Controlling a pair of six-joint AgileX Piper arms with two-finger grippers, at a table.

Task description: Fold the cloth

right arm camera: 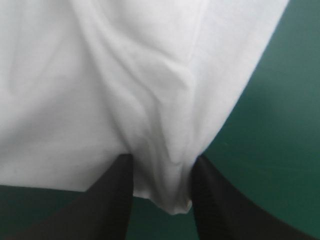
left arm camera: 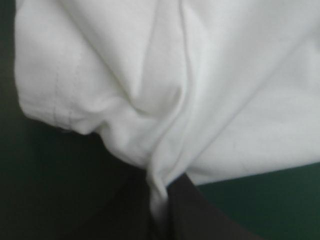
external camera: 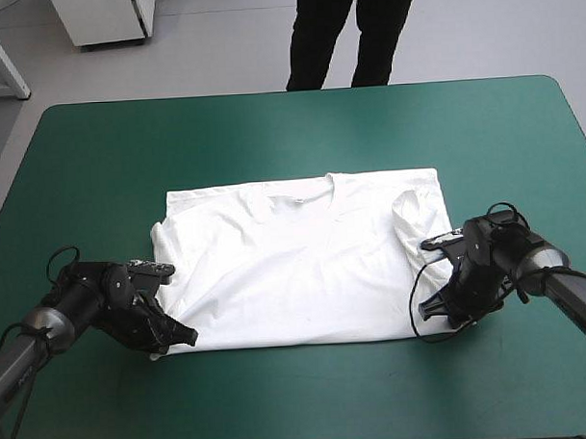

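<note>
- The T-shirt (external camera: 295,268) lies spread flat on the table (external camera: 300,133), collar on its far side.
- The left gripper (external camera: 177,336) pinches its near-left hem corner. The right gripper (external camera: 433,306) is closing on its near-right corner, cloth bunched between the fingers.
- Judged purpose: a paired hold, ready to carry the hem toward the collar.
- Cloth lies between both sets of fingertips, which stay in view.

One white T-shirt (external camera: 304,267); one teal-green table (external camera: 271,134); two pairs black jaws, left and right.
</note>
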